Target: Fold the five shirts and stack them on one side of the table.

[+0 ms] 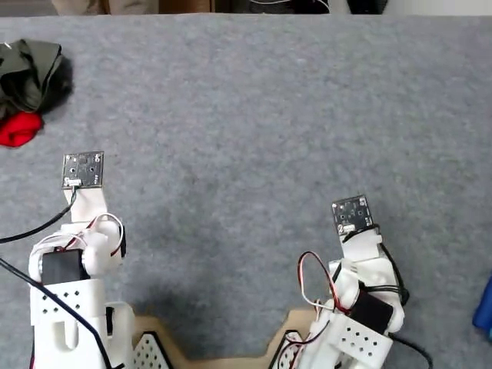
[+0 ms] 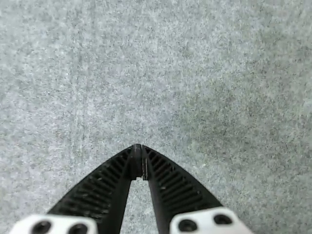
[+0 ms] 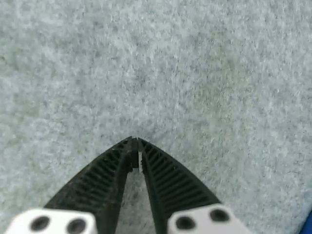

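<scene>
Judging from the layout, the task stands at or near its start. A dark olive shirt (image 1: pixel 29 73) lies crumpled at the far left corner of the table (image 1: pixel 254 115). A red shirt (image 1: pixel 19 129) is bunched against its near edge, touching it. Neither is folded.

A blue cloth (image 1: pixel 484 307) sits at the right edge of the table, near the right arm. Whether it is a shirt, and whether it is folded, cannot be told.

The left gripper (image 2: pixel 137 148) hangs over bare grey felt with its jaws pressed together and nothing between them. The right gripper (image 3: pixel 135 141) is in the same state: tips meeting, empty, over bare felt, with the blue cloth off to its side.

Both arms sit at the near edge of the table, well apart from the olive and red pile.

Remaining work, as estimated: spread, fold and stack every shirt on one side.
</scene>
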Motion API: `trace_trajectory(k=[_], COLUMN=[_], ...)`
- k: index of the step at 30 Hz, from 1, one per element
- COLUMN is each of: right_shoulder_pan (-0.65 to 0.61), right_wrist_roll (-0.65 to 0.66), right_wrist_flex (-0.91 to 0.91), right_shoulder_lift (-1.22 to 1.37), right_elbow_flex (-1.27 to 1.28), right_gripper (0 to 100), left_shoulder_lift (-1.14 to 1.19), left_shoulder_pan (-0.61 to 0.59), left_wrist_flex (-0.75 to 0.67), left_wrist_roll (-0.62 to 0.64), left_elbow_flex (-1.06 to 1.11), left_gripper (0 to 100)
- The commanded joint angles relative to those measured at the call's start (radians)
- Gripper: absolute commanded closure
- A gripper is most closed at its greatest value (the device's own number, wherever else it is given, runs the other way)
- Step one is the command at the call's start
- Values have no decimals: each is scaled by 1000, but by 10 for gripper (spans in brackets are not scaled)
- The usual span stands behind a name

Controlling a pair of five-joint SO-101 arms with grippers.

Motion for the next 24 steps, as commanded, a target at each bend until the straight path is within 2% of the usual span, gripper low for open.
trace_trajectory(k=[1,19,22,24], right_shoulder_pan=[-8,-8,-8,-8], right_wrist_roll=[12,12,12,12], right_wrist_flex=[29,29,29,29], right_shoulder_lift=[-108,-108,-108,-108], right_elbow_flex=[4,4,4,4], right_gripper=[992,992,992,992], left_shoulder_lift=[-10,-10,-1,1], left_shoulder_pan=[-11,-17,-118,-244], left_wrist_flex=[-9,-14,-14,-14], left_wrist_roll=[2,2,2,-3], left_elbow_flex=[-15,-104,-173,-224], left_gripper=[981,981,980,980])
